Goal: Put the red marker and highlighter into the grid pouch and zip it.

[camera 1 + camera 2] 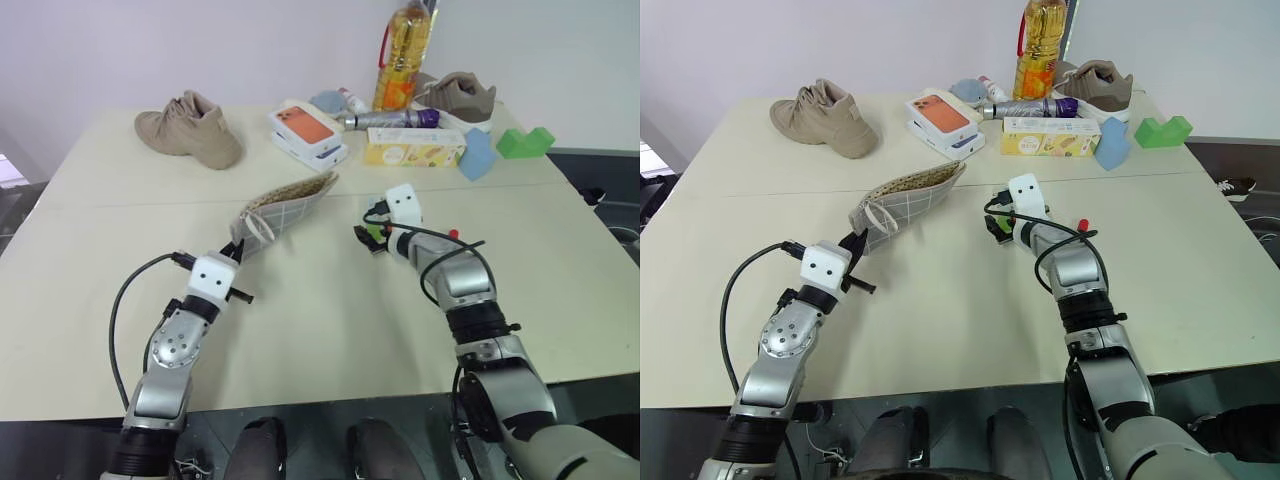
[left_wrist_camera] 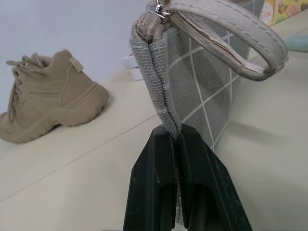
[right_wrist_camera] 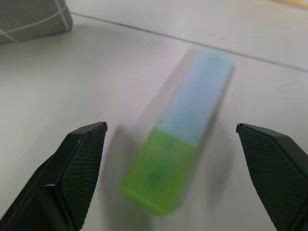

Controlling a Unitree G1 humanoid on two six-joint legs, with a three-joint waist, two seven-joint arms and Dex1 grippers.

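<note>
**Op A:** Pale counter [image 1: 320, 330] under a white wall from the left eye. I see clutter along the far edge: a tan shoe [image 1: 192, 130], a phone box [image 1: 308, 135], an oil bottle [image 1: 404, 55], a green block [image 1: 525, 143]. My left end effector [image 1: 236, 250] is pinched on the near corner of the grid pouch [image 1: 290, 207], which tilts up off the surface with its mouth gaping. My right end effector [image 1: 372, 235] sits to the right of the pouch, over the highlighter.

**Op B:** Where's the red marker?

**Op A:** Right eye shows a red tip [image 1: 1081, 224] poking out just right of my right forearm; the rest is hidden, so I can't give its lie.

**Op B:** Is the pouch grip sound?

**Op A:** Left wrist view: both fingers are together on the seam at the end, below the strap loop [image 2: 240, 43]. I'd guess it's soft, floppy fabric, light, and will sag unless held by that stiffer seam.

**Op B:** And the highlighter?

**Op A:** Right wrist view: my fingers [image 3: 79, 163] are spread wide with the highlighter [image 3: 180, 130] lying between them on the counter, untouched, green end nearest. I judge it light, rigid and smooth plastic, likely to skid. I'd clamp across its flat sides near the middle.
</note>
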